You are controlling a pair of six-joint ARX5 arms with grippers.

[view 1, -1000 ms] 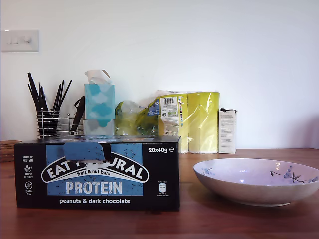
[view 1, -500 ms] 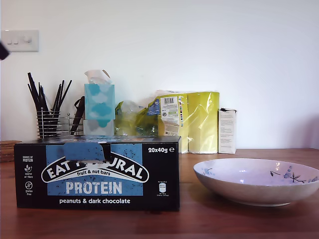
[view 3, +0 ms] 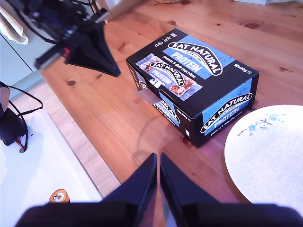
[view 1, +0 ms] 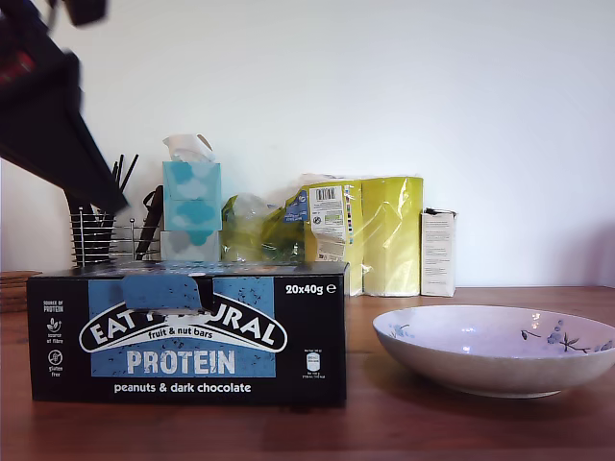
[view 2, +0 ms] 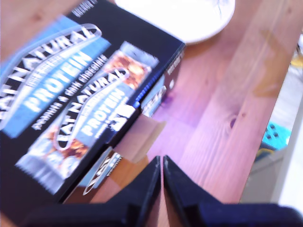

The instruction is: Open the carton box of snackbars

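The carton box (view 1: 187, 331) lies low and wide on the wooden table at the exterior view's left, black with a blue front panel, its top closed. My first gripper (view 1: 113, 204) hangs blurred above and behind the box's end at the exterior view's left. Its fingers meet, shut on nothing, in its own wrist view (view 2: 162, 161), with the box (view 2: 71, 94) close below. My second gripper (view 3: 157, 158) is shut and empty, high above the table. It looks down on the box (view 3: 194, 85) and on my first gripper (view 3: 113, 73).
A wide white bowl (view 1: 495, 348) sits at the exterior view's right of the box. Behind stand a light-blue tissue box (view 1: 191, 209), a wire holder of black sticks (view 1: 101, 240), a yellow pack (view 1: 370, 235) and a narrow white carton (view 1: 438, 253).
A dark arm has swung into the exterior view from its upper left corner and come down toward the box's end. Box and bowl have not moved.
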